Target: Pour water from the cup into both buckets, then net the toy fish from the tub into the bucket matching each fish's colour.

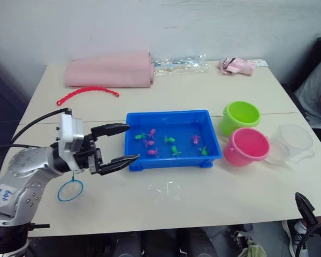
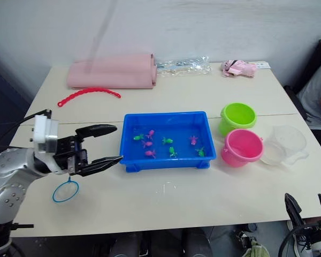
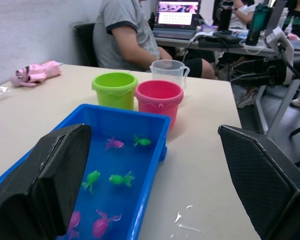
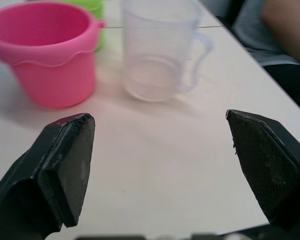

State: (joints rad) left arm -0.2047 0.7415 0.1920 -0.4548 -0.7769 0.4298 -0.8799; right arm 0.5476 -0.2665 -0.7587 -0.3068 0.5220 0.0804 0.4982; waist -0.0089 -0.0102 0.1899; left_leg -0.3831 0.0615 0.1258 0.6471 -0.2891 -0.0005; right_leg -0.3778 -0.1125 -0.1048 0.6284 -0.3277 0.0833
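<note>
Left eye view, near to far. Right gripper (image 1: 316,208): at the table's near right edge, fingers spread, empty. Net (image 1: 70,190): flat on the white table (image 1: 203,91), under the left arm. Left gripper (image 1: 121,143): fingers parted, holding nothing, just beside the left end of the blue tub (image 1: 173,119). Green and pink toy fish (image 1: 172,141) lie scattered inside the tub. Right of the tub: pink bucket (image 1: 247,146), touching the green bucket (image 1: 241,117) behind it; the clear cup (image 1: 292,143) stands upright just right of the pink bucket. Far edge: folded pink cloth (image 1: 110,69), red strip (image 1: 88,93).
</note>
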